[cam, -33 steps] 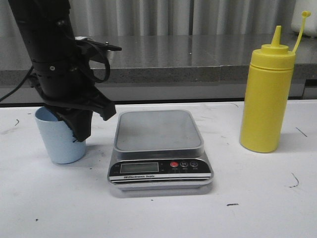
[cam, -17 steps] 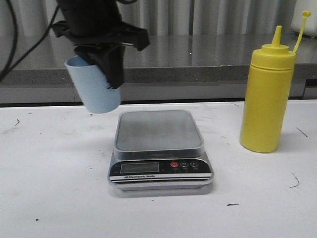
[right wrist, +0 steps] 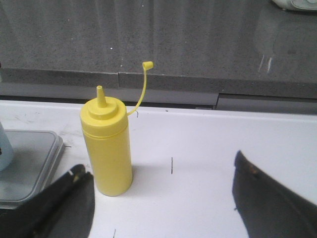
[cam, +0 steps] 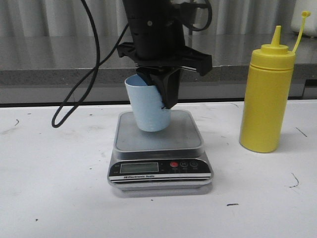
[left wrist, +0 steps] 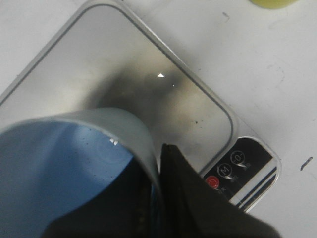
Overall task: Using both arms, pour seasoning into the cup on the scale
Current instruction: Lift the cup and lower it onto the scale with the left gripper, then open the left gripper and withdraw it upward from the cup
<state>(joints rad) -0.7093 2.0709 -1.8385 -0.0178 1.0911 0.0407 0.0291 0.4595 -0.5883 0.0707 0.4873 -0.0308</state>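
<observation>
White table (cam: 49,198), grey stone ledge (cam: 247,54).

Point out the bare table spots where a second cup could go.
Free: table left of the scale, the front strip before it, and the gap between scale and bottle. Crowded: the scale platform, where the left tool holds the cup.

front: faces table | wrists: close, downward | shared: scale (cam: 159,148)
</observation>
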